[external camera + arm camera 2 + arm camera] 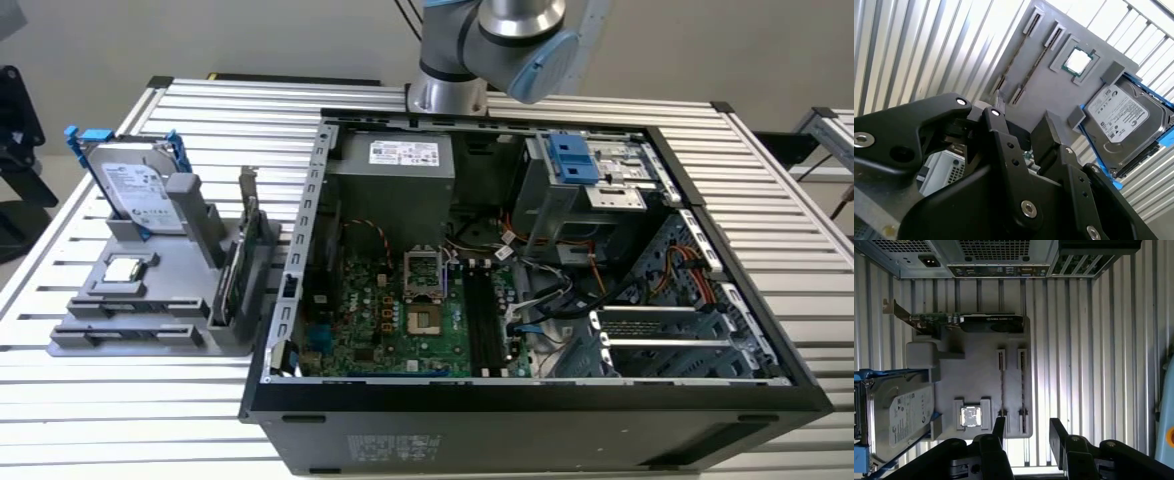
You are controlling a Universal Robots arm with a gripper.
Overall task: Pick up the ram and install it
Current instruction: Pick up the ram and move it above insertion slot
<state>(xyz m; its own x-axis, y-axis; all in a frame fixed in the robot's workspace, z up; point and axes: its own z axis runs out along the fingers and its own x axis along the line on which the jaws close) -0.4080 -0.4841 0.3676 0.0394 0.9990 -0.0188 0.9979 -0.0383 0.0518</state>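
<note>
My pincer [1029, 434] is spread, with bare air between its two black fingers [999, 426] and nothing gripped. It hangs over the grey holder [979, 370], which lies on the slatted metal counter [200, 110] beside the open computer case [534, 400]. The ram [1022, 390] stands on its thin edge in a slot of that holder. It is clear of my fingertips and untouched. In the second wrist view the ram [1015, 52] runs as a dark line between its two end brackets. A second stick [1002, 390] just like it stands in the slot alongside, between the ram and the processor chip [970, 416]. The silver hard drive [901, 415] with blue rails leans at one end of the holder, and the upright card [969, 322] with a metal bracket stands along another edge. Inside the case, the long black slots [487, 320] on the motherboard [387, 320] look unfilled
</note>
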